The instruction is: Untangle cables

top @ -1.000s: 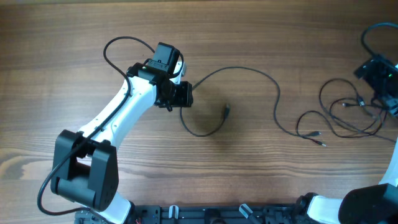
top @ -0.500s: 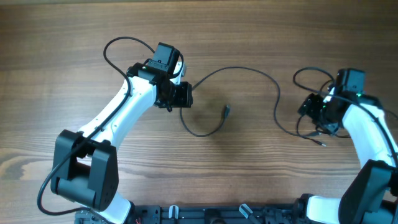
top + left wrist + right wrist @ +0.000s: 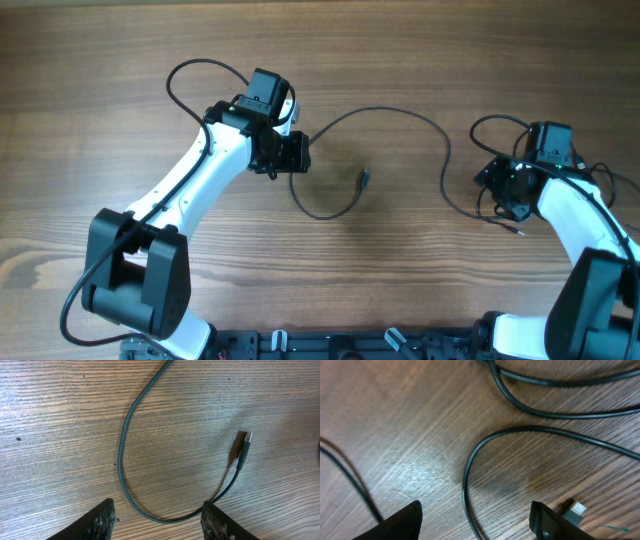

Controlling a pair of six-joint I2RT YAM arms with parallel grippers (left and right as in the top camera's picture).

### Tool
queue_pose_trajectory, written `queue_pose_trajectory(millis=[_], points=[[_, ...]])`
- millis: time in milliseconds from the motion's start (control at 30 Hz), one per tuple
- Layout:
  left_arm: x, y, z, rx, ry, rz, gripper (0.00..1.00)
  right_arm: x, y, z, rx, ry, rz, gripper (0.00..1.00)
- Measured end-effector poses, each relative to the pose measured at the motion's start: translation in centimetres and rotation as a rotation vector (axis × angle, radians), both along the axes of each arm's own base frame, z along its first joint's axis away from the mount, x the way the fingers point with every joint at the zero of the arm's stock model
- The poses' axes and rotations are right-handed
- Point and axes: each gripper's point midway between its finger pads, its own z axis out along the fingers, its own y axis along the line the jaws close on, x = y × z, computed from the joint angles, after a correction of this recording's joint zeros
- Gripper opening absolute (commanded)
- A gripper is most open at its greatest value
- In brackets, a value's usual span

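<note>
Wood-grain tabletop (image 3: 90,70) carries thin black cables (image 3: 400,111), one looping mid-frame, others bunched at right; I see left gripper (image 3: 157,510) and right gripper (image 3: 475,512) spread wide, holding nothing.

Nothing readable for you here. No text, brand, number or sign shows on the cables (image 3: 400,113) or the wood surface (image 3: 100,60). Faint pale marks on the left arm's black wrist housing (image 3: 262,95) are too small to read.
</note>
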Motion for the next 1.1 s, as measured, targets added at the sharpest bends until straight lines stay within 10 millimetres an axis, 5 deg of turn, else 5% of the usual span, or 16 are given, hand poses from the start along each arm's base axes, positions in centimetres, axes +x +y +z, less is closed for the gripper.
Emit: queue_pose_trajectory(millis=[267, 500, 700, 833, 967, 1033, 1100], points=[[0.0, 0.0, 0.0, 0.0, -0.001, 0.0, 0.57, 0.4, 0.5, -1.6, -0.01, 0.042, 0.012, 0.51], [0.0, 0.0, 0.0, 0.0, -0.001, 0.0, 0.57, 1.2, 5.6, -1.8, -0.031, 0.034, 0.176, 0.21], [-0.1, 0.0, 0.0, 0.001, 0.003, 0.0, 0.57, 0.3, 5.3, -2.0, -0.046, 0.075, 0.123, 0.04], [-0.1, 0.0, 0.0, 0.001, 0.003, 0.0, 0.57, 0.3, 5.4, -1.9, -0.043, 0.081, 0.125, 0.04], [-0.1, 0.0, 0.0, 0.002, 0.003, 0.0, 0.57, 1.9, 6.9, 1.6, 0.029, 0.087, 0.219, 0.04], [-0.1, 0.0, 0.0, 0.002, 0.005, 0.0, 0.57, 5.9, 6.9, 7.5, 0.004, -0.053, 0.265, 0.04], [-0.1, 0.0, 0.0, 0.0, 0.006, 0.007, 0.57, 7.4, 6.9, 12.0, -0.016, -0.138, 0.283, 0.04]])
